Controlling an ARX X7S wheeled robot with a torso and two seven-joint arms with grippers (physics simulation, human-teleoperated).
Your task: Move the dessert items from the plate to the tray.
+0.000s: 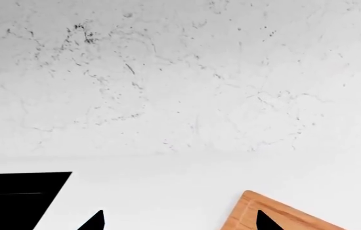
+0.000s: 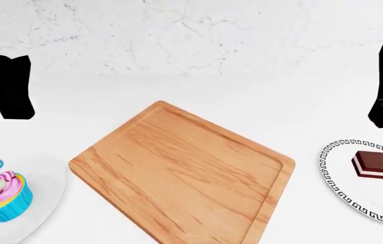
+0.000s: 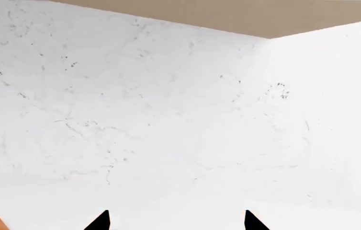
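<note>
The cupcake [image 2: 0, 195], pink-frosted in a blue wrapper, sits on a white plate [image 2: 45, 216] left of the bare wooden tray [image 2: 181, 170]. The chocolate slice [image 2: 380, 165] lies on a patterned plate [image 2: 333, 175] to the right. Both the left gripper [image 1: 180, 221] and right gripper [image 3: 176, 220] show spread, empty fingertips.

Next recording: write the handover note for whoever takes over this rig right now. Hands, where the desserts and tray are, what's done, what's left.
Left hand: open, empty, raised facing the back wall.
Right hand: open, empty, also raised.
Cupcake: on the plain white plate at the robot's left, untouched.
Cake slice: on the patterned plate at the right, untouched.
Tray: between the two plates, nothing on it.
Done: nothing yet.
Left: move the cupcake and the cake slice onto the tray; using the nearer hand for each seems sensible.
</note>
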